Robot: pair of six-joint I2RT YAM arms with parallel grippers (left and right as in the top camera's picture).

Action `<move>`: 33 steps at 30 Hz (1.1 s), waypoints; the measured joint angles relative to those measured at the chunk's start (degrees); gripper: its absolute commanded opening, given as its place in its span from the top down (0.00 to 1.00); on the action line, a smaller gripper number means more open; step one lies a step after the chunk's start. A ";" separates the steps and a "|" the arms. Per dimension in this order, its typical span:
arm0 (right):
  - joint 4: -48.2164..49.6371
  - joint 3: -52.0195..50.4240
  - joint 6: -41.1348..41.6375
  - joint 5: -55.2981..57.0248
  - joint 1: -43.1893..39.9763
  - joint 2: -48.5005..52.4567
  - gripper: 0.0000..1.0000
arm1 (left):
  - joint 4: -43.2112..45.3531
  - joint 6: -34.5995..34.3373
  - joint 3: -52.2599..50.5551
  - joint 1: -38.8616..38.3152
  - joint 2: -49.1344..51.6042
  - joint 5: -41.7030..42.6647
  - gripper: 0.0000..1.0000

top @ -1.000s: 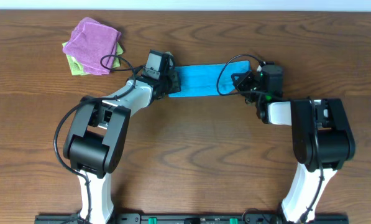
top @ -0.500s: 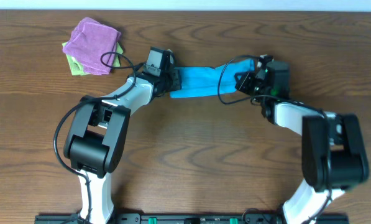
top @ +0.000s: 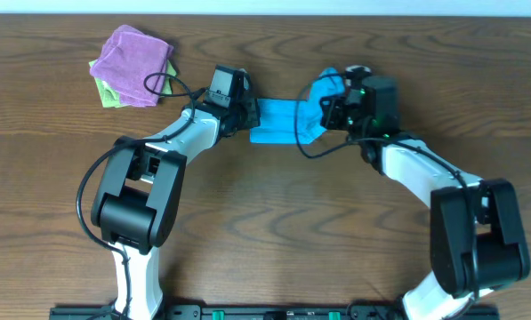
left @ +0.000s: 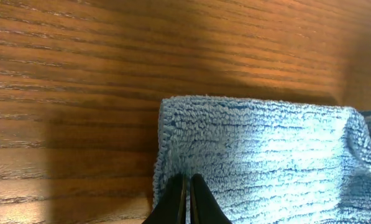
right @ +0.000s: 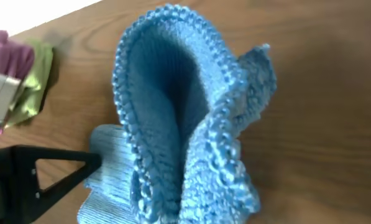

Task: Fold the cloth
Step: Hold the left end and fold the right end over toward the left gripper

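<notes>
At the far middle of the table, your cloth lies between your arms: left gripper clamped on its left edge, right gripper pinching its right end, raised off the wood.

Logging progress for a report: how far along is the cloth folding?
Done: the cloth seems already a narrow strip. In hand: left tool pins its left end; right tool holds the right end lifted, curled leftward. Left: lay it over, release.
</notes>
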 measured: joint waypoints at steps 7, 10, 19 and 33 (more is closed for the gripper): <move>-1.62 2.08 -4.22 3.43 4.31 0.02 0.99 | -0.02 0.00 0.00 0.00 0.00 0.00 0.94; -2.47 2.10 -5.35 4.46 5.42 0.02 0.99 | -0.37 0.00 0.11 0.00 0.00 0.07 0.94; -5.62 6.60 -7.37 6.19 7.67 2.64 0.99 | -7.19 1.01 6.08 0.00 0.02 0.24 0.94; -9.77 12.85 -8.17 6.91 10.08 9.31 0.99 | -20.81 6.27 18.53 5.03 0.04 -3.13 0.94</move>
